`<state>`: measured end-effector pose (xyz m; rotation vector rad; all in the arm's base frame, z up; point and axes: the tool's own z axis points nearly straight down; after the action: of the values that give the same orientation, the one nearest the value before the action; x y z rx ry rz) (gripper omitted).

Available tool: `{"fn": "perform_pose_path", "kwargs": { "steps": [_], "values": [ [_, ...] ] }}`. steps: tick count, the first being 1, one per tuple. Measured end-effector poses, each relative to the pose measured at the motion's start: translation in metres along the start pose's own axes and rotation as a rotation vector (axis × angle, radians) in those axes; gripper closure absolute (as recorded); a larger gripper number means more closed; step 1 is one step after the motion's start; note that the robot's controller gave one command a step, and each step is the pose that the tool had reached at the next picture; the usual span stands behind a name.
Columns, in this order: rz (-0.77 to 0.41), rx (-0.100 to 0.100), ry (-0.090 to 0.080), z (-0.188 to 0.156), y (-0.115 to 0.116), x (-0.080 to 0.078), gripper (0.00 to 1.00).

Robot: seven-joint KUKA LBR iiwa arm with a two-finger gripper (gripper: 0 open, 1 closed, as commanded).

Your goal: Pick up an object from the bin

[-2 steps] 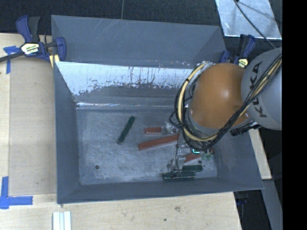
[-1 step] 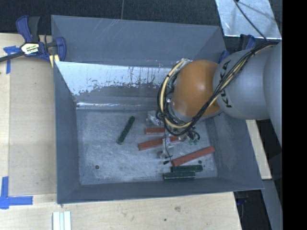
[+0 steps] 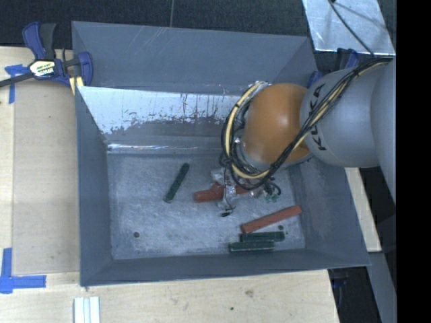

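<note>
My gripper (image 3: 227,197) hangs low in the middle of the bin, right over a short reddish-brown stick (image 3: 207,195) that pokes out to its left. The stick's right end is hidden under the gripper. A dark green stick (image 3: 176,182) lies tilted on the floor a little further left, apart from the gripper.
Toward the bin's front right lie a longer reddish-brown stick (image 3: 271,219) and two dark green bars (image 3: 257,241) side by side. The arm with its orange cover and cables fills the bin's right rear. The bin's left half has open floor.
</note>
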<state>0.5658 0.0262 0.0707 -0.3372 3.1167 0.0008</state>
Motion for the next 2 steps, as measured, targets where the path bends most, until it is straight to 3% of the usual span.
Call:
{"fn": "perform_pose_path", "kwargs": {
  "steps": [1, 2],
  "values": [
    [-0.063, 0.002, -0.004, -0.133, 0.004, 0.034, 1.0],
    [-0.053, -0.002, 0.007, -0.099, 0.03, 0.012, 1.0]
  ]
}}
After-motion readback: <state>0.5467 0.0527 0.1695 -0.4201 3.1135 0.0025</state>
